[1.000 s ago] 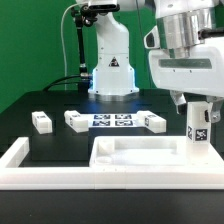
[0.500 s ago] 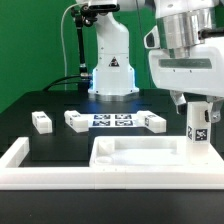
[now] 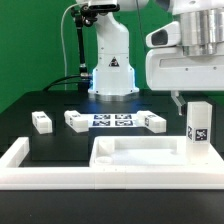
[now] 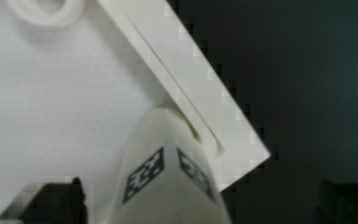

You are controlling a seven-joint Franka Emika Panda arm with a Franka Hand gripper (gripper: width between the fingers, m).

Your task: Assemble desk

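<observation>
- At the near edge of the table, the tabletop panel (image 3: 140, 152) lay flat with its raised rim up, close against the long barrier wall (image 3: 20, 152); in the wrist view the panel (image 4: 69, 100) filled most of the picture.
- On the panel's corner at the exterior view's right, one upright leg (image 3: 198, 125) stood on end with its tag facing the camera; it stood free, nothing touching it; whether it was seated all the way home could not be told from either view.
- The gripper (image 4: 197, 201) hung directly above that leg, released and holding nothing; its dark fingertips (image 4: 51, 200) showed wide apart on either side of the upright leg (image 4: 167, 165), clear of it.
- Farther back on the black table (image 3: 60, 140), three legs lay loose and apart from the panel: a first leg (image 3: 40, 121) toward the exterior view's left, a second leg (image 3: 76, 120) just beside the marker board (image 3: 113, 120), and a third leg (image 3: 153, 122) at the board's other end.
- As a judgement of progress: one leg of four looked placed, so roughly a quarter of the desk was done; three legs remained to be fetched, stood on the other corners and fixed; the likely next call was the third leg, being nearest.
</observation>
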